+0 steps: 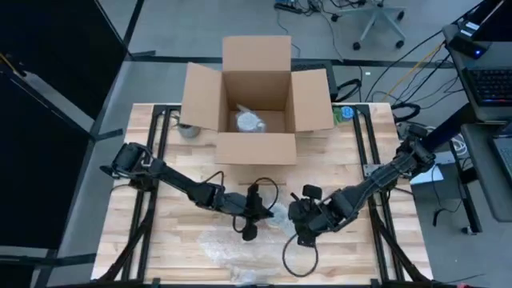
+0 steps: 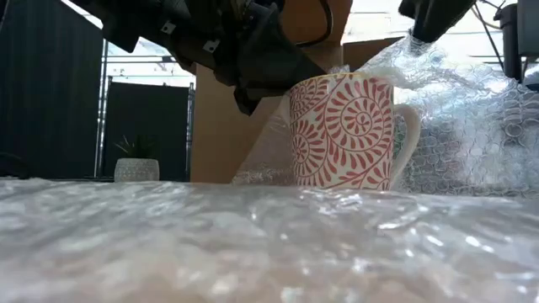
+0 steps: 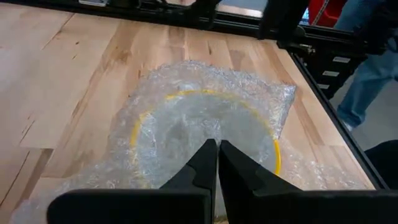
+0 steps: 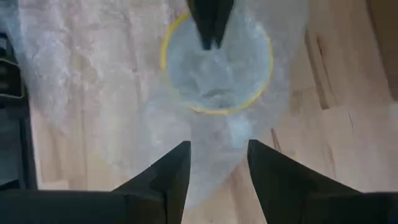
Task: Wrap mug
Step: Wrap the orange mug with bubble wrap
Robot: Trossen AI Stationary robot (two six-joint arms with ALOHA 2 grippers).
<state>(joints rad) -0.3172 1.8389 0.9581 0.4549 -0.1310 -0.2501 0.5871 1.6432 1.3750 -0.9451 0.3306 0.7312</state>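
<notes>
Both end effectors hover over the bubble-wrapped mug [image 2: 349, 132].

Pale wooden plank counter [image 1: 160, 240] on a black frame. Carries an open cardboard box [image 1: 256, 104] at the far edge, a crumpled bubble wrap sheet [image 1: 228, 248] near the front, and a red-patterned mug [image 2: 345, 135] standing upright on it.

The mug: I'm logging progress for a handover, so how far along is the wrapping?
Partway. Done: the mug stands upright on the bubble wrap, with wrap draped over its yellow-rimmed mouth. In hand: the left gripper, shut, presses the wrap at the mouth; the right gripper hangs open above it. Left: in the low view the patterned side shows bare, so the wrap must be closed around it. The cardboard box sits open behind.
</notes>
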